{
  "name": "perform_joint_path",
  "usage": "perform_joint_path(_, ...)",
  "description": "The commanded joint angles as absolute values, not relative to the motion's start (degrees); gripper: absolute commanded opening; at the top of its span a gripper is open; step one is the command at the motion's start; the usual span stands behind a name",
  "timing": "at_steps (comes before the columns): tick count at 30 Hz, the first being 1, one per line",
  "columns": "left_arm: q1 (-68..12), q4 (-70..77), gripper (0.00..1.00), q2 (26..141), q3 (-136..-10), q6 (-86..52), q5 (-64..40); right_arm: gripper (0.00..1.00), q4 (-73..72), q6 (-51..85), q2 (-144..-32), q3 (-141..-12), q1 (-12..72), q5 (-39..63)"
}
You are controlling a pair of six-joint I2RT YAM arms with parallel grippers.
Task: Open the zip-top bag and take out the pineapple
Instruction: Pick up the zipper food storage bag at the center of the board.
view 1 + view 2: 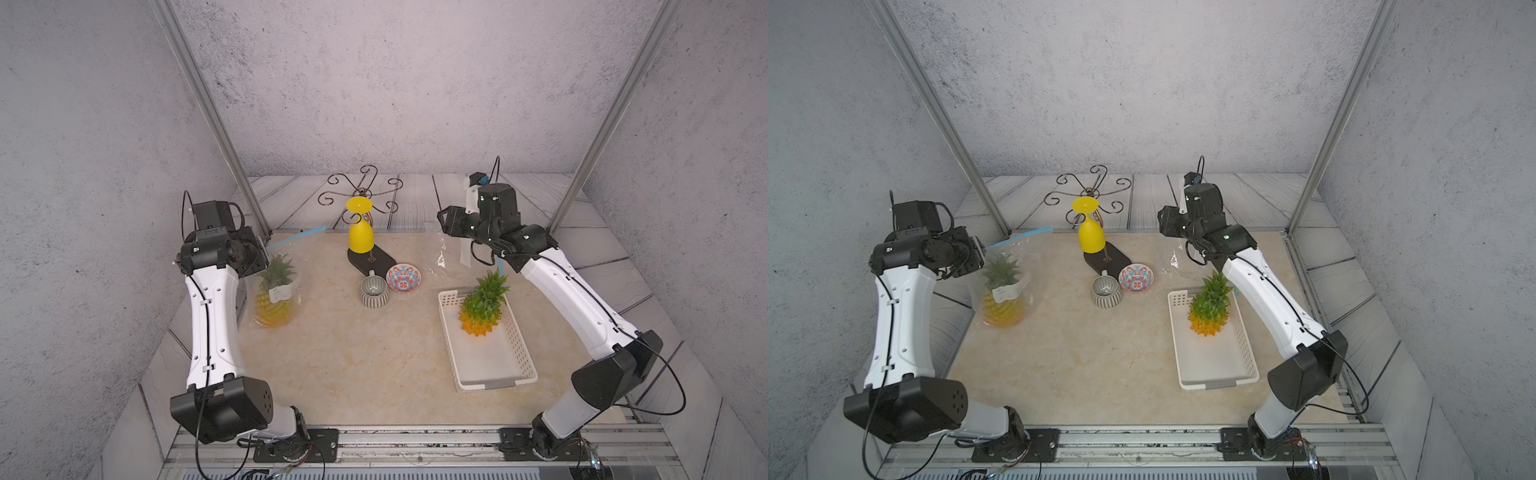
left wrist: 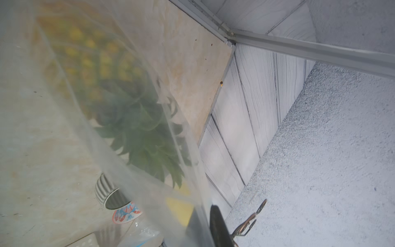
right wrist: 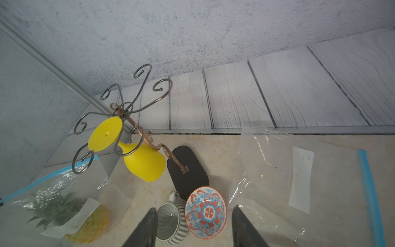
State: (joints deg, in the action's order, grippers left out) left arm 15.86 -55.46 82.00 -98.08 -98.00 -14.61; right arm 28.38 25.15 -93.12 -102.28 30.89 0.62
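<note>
A clear zip-top bag (image 1: pixel 286 266) with a blue zip strip (image 1: pixel 296 238) stands at the table's left side. The pineapple (image 1: pixel 273 305), yellow with green leaves, is upright inside it, also in a top view (image 1: pixel 1001 309). My left gripper (image 1: pixel 266 254) is shut on the bag's upper edge next to the leaves. In the left wrist view the bag's film (image 2: pixel 119 132) covers the jaws, and one dark finger (image 2: pixel 218 226) shows beside it. My right gripper (image 1: pixel 440 219) hangs open and empty at the back right, its fingers (image 3: pixel 147 228) wide apart.
A second pineapple (image 1: pixel 482 307) lies in a white basket (image 1: pixel 490 365) on the right. An empty clear bag (image 3: pixel 299 181) lies flat under the right gripper. In the middle stand a wire rack (image 1: pixel 365 195) with a hanging yellow goblet (image 1: pixel 360 237), a striped mug (image 1: pixel 374 293) and a patterned bowl (image 1: pixel 404 277).
</note>
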Motion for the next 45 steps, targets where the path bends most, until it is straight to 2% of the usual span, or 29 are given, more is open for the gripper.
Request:
perform_joint_path(1,15.97,-55.68,0.0,79.58,-100.33,-91.77,-21.38,0.58,25.02,17.41,-88.79,-100.43,33.11,6.95)
perform_joint_path(6,12.36,-60.65,0.0,77.69,-102.83,-88.17,-25.93,0.73,18.18,5.86,-86.75,-96.54,36.96,30.47)
perform_joint_path(10,6.28,-60.31,0.0,74.7,-98.99,-87.11,-28.48,0.83,19.2,-2.57,-87.62,-96.83,40.67,34.05)
perform_joint_path(13,2.41,-61.89,0.0,72.98,-98.79,-85.32,-27.43,0.84,19.38,-5.35,-90.18,-99.09,41.02,35.85)
perform_joint_path(20,-5.29,-64.1,0.0,70.44,-98.56,-84.23,-25.99,0.87,26.48,-10.09,-97.34,-107.42,43.57,34.08)
perform_joint_path(26,-14.54,-59.86,0.0,69.84,-94.98,-87.71,-22.78,0.87,34.62,-11.0,-94.35,-100.77,50.63,26.77)
perform_joint_path(30,-18.26,-56.38,0.0,68.56,-91.02,-90.92,-22.36,0.87,30.67,-9.88,-89.31,-90.31,51.24,18.89)
perform_joint_path(36,-20.03,-56.68,0.0,68.81,-91.83,-91.06,-22.91,0.83,29.39,-11.71,-89.33,-87.83,51.24,12.87)
perform_joint_path(42,-20.5,-56.22,0.0,69.4,-91.67,-91.01,-23.12,0.9,19.32,-15.82,-81.93,-81.05,51.18,12.12)
perform_joint_path(45,-20.57,-55.9,0.0,69.51,-91.65,-90.98,-23.03,0.92,22.01,-18.59,-83.8,-82.14,50.57,11.89)
